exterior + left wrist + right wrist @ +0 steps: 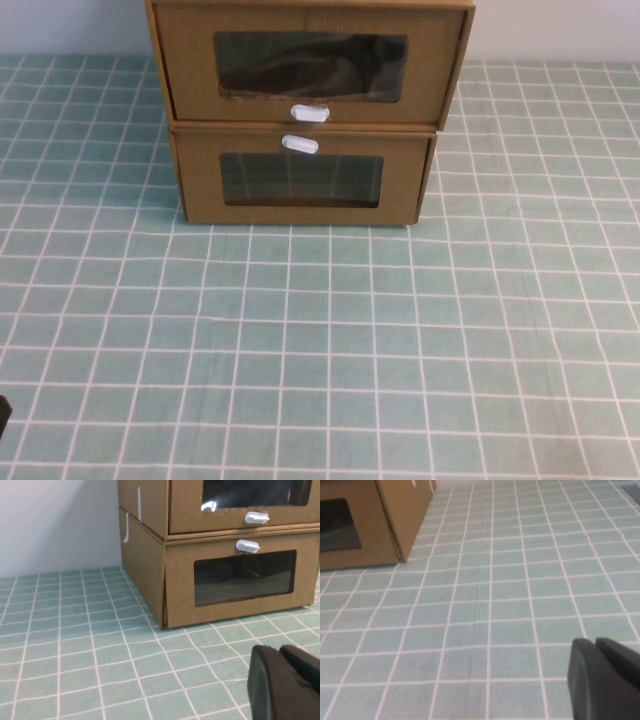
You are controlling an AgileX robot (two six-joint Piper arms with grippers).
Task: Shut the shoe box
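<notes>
From the high view, the brown cardboard shoe box with a clear window and a small white pull tab below it sits on top of a matching brown cardboard box, at the far middle of the green checked tabletop. Its wide front sits about flush with the box below, so I judge it already closed.

In the left wrist view, the black left hand hangs low over the tabletop, the stack ahead and fairly near; its fingers look pressed together, empty.

In the right wrist view, the black right hand looks likewise closed, empty, farther off.
</notes>
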